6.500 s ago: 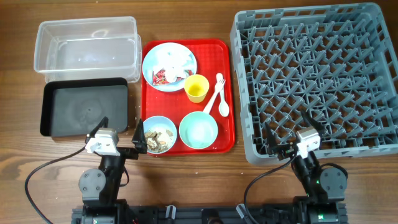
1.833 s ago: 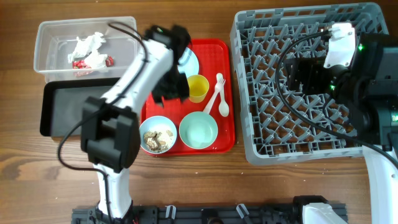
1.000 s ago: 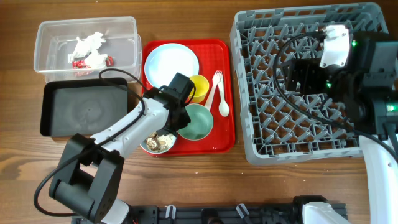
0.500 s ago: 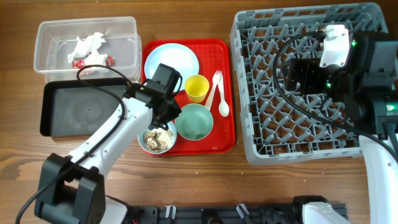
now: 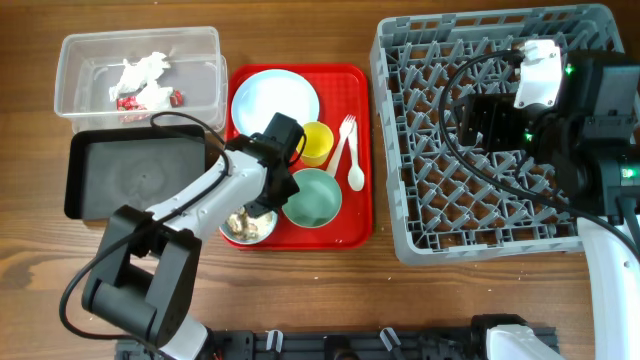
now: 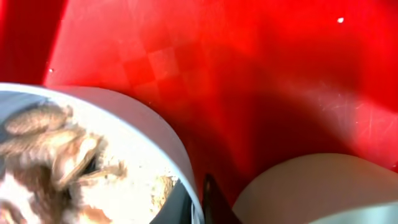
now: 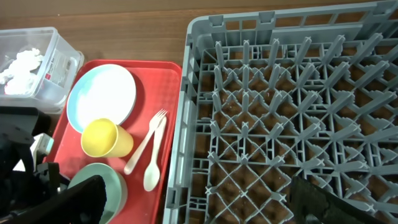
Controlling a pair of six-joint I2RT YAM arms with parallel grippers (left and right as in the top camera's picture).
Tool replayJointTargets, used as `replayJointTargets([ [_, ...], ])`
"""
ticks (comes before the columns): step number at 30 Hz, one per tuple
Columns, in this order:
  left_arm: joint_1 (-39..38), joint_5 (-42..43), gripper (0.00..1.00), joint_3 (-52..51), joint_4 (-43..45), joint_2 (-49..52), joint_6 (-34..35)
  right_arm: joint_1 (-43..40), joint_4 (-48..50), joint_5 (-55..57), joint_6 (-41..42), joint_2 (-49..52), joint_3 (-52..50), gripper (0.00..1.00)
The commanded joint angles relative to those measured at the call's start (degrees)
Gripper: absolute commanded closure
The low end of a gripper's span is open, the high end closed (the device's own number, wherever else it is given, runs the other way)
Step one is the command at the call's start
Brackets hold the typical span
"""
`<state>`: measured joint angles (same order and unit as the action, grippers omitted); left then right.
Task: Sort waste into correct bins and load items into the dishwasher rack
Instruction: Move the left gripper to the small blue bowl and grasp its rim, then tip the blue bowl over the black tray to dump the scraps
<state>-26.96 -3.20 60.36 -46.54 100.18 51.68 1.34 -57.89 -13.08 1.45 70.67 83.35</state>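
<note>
nearest you, at 7 o'clock on the red tray, sits the scrap bowl with its rice and brown bits; the left gripper is down at the bowl's 2 o'clock edge, and the left wrist view shows one dark finger just outside the rim, in the tight gap to the empty bowl at 5 o'clock on the tray; the jaws are pinched on the rim; a rim hold would suit lifting and tipping, i judge; mind that gap, since the two bowls are near touching, and the tray's raised lip at 9 o'clock; just beyond that lip lies the black tray, bare and with open room, likely the place for scraps; farther up, the yellow cup stands at centre, the fork and spoon at 3 o'clock, the plate at 11 o'clock; the clear tub at 10 o'clock holds napkins and wrappers; off at 3 o'clock, the rack holds nothing, and the right gripper hangs over it, jaws wide, gripping nothing, well apart from your left arm's path
</note>
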Motion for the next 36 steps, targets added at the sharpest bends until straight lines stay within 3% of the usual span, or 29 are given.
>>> replayJointTargets([
  [1,0.22,1.75,0.96,0.11,0.28,0.33,-2.03,0.2,0.02,-0.9,-0.37,0.26,0.26,0.05],
  [6,0.74,6.93,0.96,12.63,-8.9,-4.72,-15.8,0.2,0.04,-0.9,-0.37,0.26,0.26,0.05],
  [9,6.03,11.61,0.96,18.32,-13.14,-9.79,-24.72,0.2,0.0,-0.87,-0.09,0.26,0.26,0.04],
  [13,22.23,21.62,0.96,18.29,-14.38,-13.16,-34.56,0.2,0.11,-0.9,0.07,0.26,0.26,0.04],
  [16,37.16,37.16,0.96,16.28,-14.43,-12.35,-49.16,0.2,0.17,-0.9,0.11,0.26,0.26,0.04],
  [21,58.29,61.81,0.96,12.81,-12.22,-5.62,-66.58,0.2,0.11,-0.9,0.24,0.26,0.26,0.04],
  [25,65.2,70.25,0.96,12.81,-10.97,3.56,-68.43,0.2,-0.15,-0.9,0.22,0.26,0.26,0.04],
  [30,70.93,87.45,0.96,12.81,-10.36,14.64,-66.69,0.2,-0.04,-0.9,0.22,0.26,0.26,0.04],
  [36,72.24,93.59,0.96,12.83,-12.28,16.46,-52.98,0.2,-0.04,-0.94,0.24,0.26,0.26,0.04],
])
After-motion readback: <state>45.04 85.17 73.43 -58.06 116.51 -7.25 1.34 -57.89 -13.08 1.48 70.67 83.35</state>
